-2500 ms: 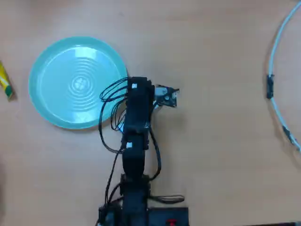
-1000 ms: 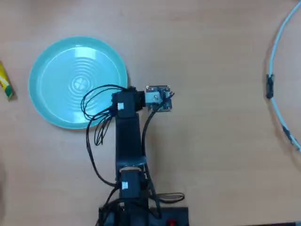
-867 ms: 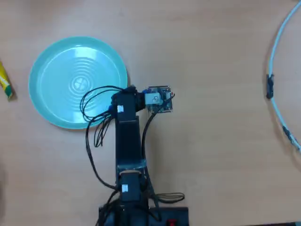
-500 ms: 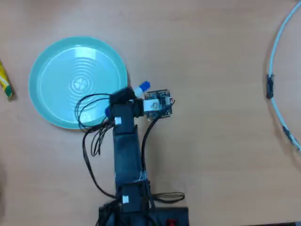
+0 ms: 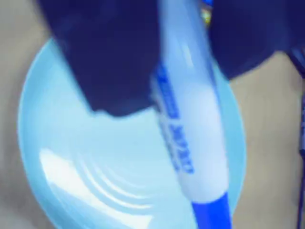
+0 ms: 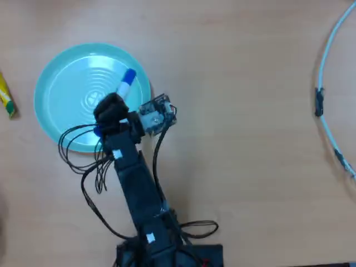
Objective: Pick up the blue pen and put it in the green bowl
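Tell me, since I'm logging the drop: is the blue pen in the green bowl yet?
Not yet: the blue pen sits between the jaws, over the green bowl.

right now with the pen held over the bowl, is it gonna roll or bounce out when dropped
The blue pen has a round, smooth barrel, so it will probably roll once released. The green bowl looks shallow with a low rim, so a fast roll might escape, though the pen hangs near the middle. It looks stiff and light, so it may bounce a little on what looks like a hard surface.
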